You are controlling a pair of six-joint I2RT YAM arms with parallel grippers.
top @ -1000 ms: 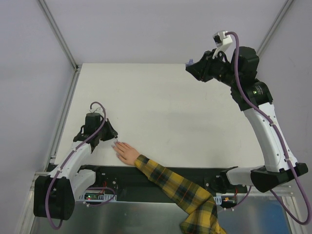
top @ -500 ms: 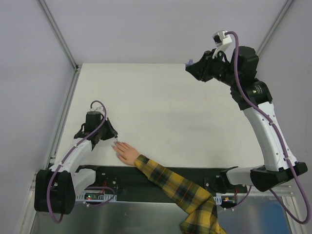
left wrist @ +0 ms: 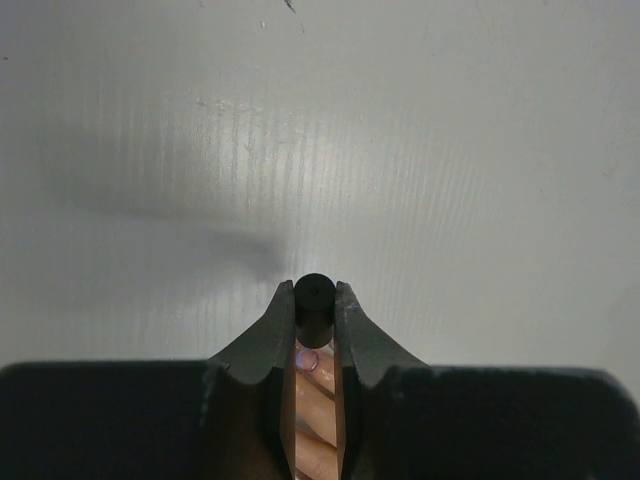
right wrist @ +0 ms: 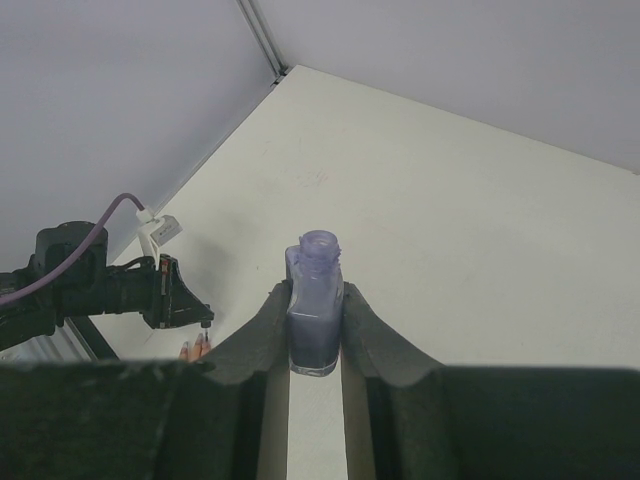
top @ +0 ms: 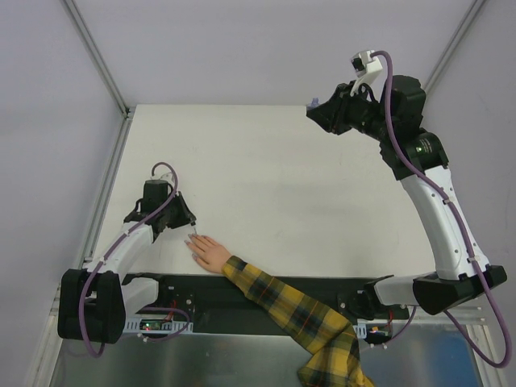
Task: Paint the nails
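Note:
A peach mannequin hand [top: 210,252] with a yellow-and-black plaid sleeve [top: 290,310] lies at the table's near edge, fingers pointing left. My left gripper [top: 189,227] is shut on the black cap brush [left wrist: 314,308], held just over the fingertips. One pale lilac nail [left wrist: 307,360] shows glossy right under the cap between my jaws; the other nails are tiny or hidden. My right gripper [top: 317,107] is raised at the far right, shut on the open purple polish bottle [right wrist: 315,315]. The hand's fingertips [right wrist: 194,347] show small in the right wrist view.
The white table [top: 266,177] is bordered by a metal rail [top: 109,181] on the left and grey walls behind. The black base strip [top: 266,294] runs along the near edge under the sleeve.
My left gripper has stayed nearly still over the fingertips with the cap brush. The right arm and bottle have stayed nearly still.

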